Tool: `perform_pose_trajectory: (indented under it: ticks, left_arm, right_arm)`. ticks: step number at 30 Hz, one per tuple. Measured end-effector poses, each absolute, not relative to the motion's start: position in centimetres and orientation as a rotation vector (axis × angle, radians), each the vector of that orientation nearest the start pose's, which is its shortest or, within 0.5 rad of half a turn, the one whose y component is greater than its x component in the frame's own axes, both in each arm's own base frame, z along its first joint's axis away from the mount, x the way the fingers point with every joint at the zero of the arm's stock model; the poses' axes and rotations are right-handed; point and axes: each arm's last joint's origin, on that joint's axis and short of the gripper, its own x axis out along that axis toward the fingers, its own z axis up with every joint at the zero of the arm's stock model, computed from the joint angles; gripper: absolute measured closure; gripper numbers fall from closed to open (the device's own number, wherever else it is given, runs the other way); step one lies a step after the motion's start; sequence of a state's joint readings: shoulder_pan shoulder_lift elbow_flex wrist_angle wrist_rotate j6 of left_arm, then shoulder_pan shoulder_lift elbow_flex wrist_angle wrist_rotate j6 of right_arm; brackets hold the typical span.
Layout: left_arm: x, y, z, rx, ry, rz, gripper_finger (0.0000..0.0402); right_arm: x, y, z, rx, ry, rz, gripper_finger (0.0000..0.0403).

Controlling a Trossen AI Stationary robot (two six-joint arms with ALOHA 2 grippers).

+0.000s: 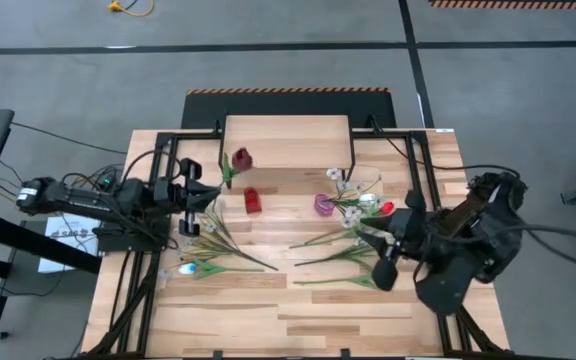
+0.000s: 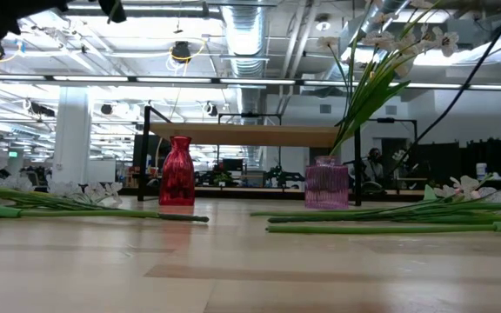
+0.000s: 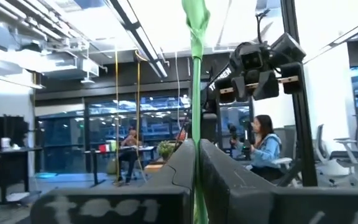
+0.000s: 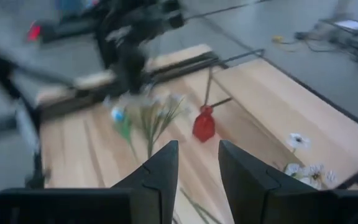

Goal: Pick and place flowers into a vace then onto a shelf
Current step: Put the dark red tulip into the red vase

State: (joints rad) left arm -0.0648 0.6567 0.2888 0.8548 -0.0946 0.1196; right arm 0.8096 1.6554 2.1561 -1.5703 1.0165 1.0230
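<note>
At centre left of the high view, the left gripper [image 1: 200,190] has its fingers clamped on a dark red flower [image 1: 240,158] stem. Next: lower it into the red vase [image 1: 252,200]. The right gripper [image 1: 383,268] fingers are partly open, holding nothing.

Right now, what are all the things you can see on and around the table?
Light-wood shelf on dark legs: one, tan, far middle of the table.
Red glass vase: one, before the shelf.
Ribbed pink vase: one, beside the red one; a white blossom spray seems to lean out of it.
Loose green-stemmed flowers: two bunches, lying flat, left and right.
Dark red tulip: one, lifted.
Seated people: two, in the room behind.
Left gripper: shut on the tulip's stem.
Right gripper: open, empty, right side.
</note>
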Motion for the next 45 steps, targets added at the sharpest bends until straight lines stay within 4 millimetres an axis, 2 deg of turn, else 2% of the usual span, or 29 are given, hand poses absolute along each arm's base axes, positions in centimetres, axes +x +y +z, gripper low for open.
perform_pose_trajectory:
  ticks: [7, 13, 16, 26, 29, 33, 45]
  left_arm:
    - [14.7, 0.9, 27.6, 0.031, -0.468, -0.017, 0.0401]
    - [14.9, 2.5, 28.2, 0.041, -0.558, -0.084, 0.0401]
    - [15.6, 3.1, 28.0, 0.033, -0.597, -0.090, 0.0401]
    - [19.3, 4.7, 25.0, 0.036, -0.603, -0.046, 0.0401]
    - [20.2, 5.7, 23.6, 0.022, -0.535, -0.007, 0.0401]
    - [20.7, 6.6, 22.5, 0.023, -0.483, 0.029, 0.0401]
    - [20.8, 7.6, 21.7, 0.050, -0.403, 0.092, 0.0401]
  right_arm:
    - [21.2, 18.3, 43.4, 0.112, 0.550, -0.505, 0.0295]
    - [21.2, 18.3, 43.4, 0.096, 0.551, -0.500, 0.0295]
    - [21.3, 18.2, 43.4, 0.084, 0.541, -0.509, 0.0295]
    - [21.3, 18.1, 43.5, 0.065, 0.540, -0.511, 0.0295]
    - [21.3, 18.1, 43.5, 0.065, 0.540, -0.511, 0.0295]
    - [21.3, 18.1, 43.4, 0.064, 0.541, -0.509, 0.0295]
    - [21.5, 18.0, 43.4, 0.059, 0.544, -0.516, 0.0295]
